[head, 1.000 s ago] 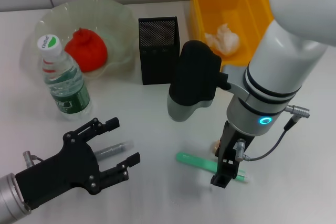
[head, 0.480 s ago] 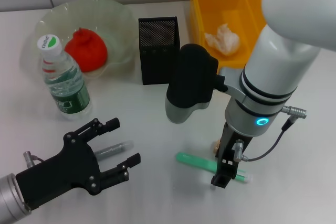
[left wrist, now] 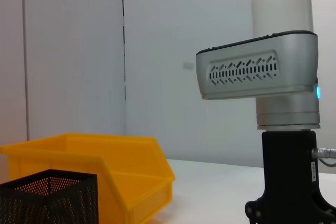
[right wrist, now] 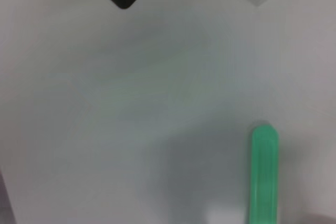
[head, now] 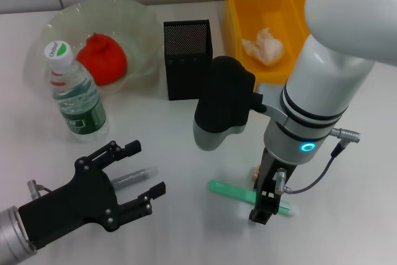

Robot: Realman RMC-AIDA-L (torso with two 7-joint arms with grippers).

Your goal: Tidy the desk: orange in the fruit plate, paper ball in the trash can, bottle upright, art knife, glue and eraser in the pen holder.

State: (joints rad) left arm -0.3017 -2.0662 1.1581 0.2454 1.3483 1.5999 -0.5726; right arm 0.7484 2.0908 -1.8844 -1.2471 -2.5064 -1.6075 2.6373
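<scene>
Spanning everything, white desk (head: 167, 147) below pale wall (left wrist: 157, 51)

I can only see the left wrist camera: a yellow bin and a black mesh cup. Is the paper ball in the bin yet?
Observer: Yes, the paper ball lies inside the trash can.
Operator: Where's the orange?
Observer: The orange sits in the fruit plate, behind the upright bottle.
Operator: What is that big white arm doing?
Observer: Its right gripper is down over a green art knife that lies flat on the table.
</scene>
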